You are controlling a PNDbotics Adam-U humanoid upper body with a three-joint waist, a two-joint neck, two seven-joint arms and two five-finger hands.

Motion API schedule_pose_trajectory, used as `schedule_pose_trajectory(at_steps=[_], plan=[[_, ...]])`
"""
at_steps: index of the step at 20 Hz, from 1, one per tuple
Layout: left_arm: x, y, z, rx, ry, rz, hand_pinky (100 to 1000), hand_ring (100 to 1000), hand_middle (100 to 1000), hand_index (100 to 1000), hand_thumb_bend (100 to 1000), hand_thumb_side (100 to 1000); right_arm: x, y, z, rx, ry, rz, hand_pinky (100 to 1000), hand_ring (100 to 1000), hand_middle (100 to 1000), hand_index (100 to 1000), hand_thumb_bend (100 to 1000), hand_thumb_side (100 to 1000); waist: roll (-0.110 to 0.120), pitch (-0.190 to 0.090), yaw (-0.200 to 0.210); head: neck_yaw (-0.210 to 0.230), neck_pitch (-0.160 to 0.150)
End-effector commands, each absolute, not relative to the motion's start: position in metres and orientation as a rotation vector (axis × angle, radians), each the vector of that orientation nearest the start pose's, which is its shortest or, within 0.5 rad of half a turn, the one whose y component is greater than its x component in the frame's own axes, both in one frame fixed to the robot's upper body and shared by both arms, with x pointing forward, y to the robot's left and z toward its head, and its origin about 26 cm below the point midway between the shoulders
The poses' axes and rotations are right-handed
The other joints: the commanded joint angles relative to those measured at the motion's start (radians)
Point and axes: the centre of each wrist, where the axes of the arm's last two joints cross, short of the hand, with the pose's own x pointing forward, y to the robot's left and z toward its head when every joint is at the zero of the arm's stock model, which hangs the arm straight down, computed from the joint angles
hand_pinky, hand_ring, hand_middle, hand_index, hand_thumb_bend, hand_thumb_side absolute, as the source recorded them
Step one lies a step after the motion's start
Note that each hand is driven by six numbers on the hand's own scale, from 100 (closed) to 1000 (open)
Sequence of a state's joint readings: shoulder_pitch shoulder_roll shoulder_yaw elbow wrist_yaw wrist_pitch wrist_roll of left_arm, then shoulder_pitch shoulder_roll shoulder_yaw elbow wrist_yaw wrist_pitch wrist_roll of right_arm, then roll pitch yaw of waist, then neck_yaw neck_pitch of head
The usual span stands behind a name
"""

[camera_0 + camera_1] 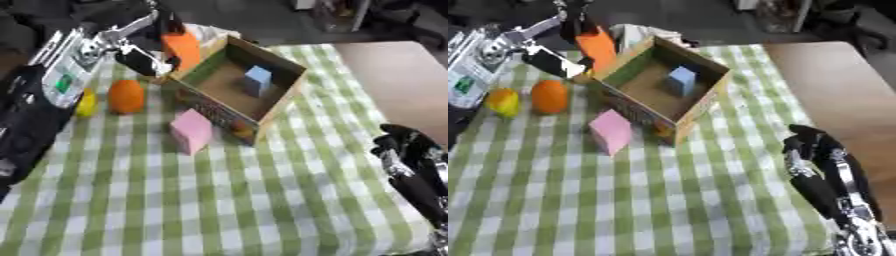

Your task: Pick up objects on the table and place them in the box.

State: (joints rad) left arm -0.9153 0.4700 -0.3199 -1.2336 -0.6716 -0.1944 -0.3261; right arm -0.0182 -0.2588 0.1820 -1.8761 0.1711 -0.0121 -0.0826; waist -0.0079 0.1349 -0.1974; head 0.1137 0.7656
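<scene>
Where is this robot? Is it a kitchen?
Probably not a kitchen, more a robot practice room: a checked tablecloth, a cardboard box with toy blocks, and dark equipment at the far edge.

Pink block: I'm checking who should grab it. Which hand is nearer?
Left. The left hand is beyond the pink block, by the box; the right hand is farther, near the table's edge.

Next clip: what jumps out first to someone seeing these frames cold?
The open cardboard box at the table's far centre, with a blue block inside. At its far left corner the left hand holds an orange object at the rim. A pink block, an orange fruit and a yellow one wait on the green checked cloth.
</scene>
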Motion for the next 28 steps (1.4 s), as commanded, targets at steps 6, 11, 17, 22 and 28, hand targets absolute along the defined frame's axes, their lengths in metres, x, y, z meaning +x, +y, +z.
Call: schedule_pose_trajectory(at_steps=[6,11,17,22,28], plan=[[0.462,0.177,0.217,0.705,-1.846,-1.73,570,531,555,767,163,140,0.272,-0.231,0.091,-0.172,-1.943,0.444,678,619,611,790,100,529,-0.001,0.017,-0.031,0.011,0.004],[0.467,0.169,0.202,0.703,-1.844,-1.762,583,558,581,786,168,139,0.273,-0.23,0.093,-0.165,-1.95,0.452,678,619,611,790,100,527,-0.002,0.026,-0.043,0.012,0.004],[0.469,0.166,0.19,0.679,-1.842,-1.78,633,631,653,819,237,141,0.273,-0.229,0.094,-0.162,-1.952,0.451,678,619,611,790,100,527,-0.003,0.028,-0.05,0.008,0.004],[0.469,0.171,0.195,0.685,-1.835,-1.788,661,661,696,847,337,443,0.273,-0.229,0.094,-0.164,-1.952,0.448,678,619,611,790,100,528,-0.002,0.026,-0.049,0.007,0.004],[0.468,0.178,0.202,0.715,-1.822,-1.791,691,696,739,878,418,596,0.273,-0.23,0.093,-0.166,-1.951,0.446,678,618,611,790,100,528,-0.003,0.022,-0.047,0.004,0.004]])
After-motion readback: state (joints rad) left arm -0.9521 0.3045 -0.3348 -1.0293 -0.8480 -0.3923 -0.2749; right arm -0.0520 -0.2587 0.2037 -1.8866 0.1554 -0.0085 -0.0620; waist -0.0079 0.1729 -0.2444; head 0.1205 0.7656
